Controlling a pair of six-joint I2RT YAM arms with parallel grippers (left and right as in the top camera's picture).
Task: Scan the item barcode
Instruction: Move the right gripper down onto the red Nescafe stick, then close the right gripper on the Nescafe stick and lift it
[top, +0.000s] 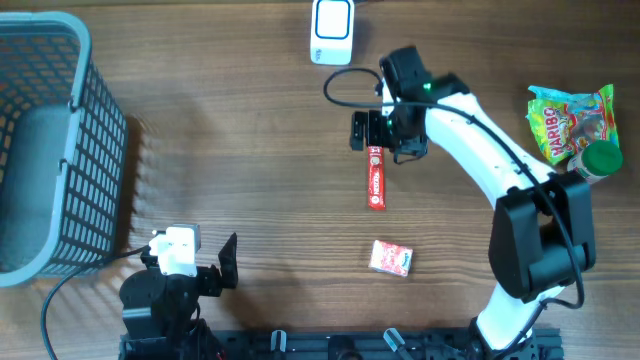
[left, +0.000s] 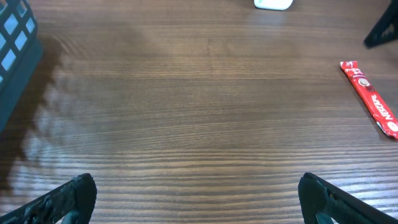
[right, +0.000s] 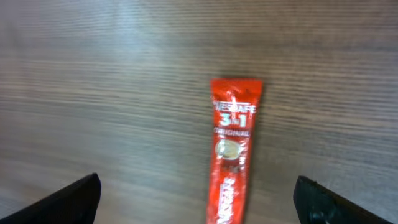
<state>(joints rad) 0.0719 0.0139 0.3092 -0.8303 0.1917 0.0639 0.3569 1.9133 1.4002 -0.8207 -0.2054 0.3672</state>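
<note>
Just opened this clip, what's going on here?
The right gripper hangs open over one end of a red coffee stick, which lies flat on the table and is not gripped. The white scanner sits at the far edge, apart from the stick. The left gripper is open over bare wood near the front, holding nothing. Nothing is being held up to the scanner right now.

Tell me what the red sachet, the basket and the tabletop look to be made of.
Red sachet: thin glossy foil or plastic film, going by its sheen and sealed flat end.
Basket: grey moulded plastic, matte, with an even lattice wall.
Tabletop: wood or wood-look laminate, satin; grain lines run across it.
</note>
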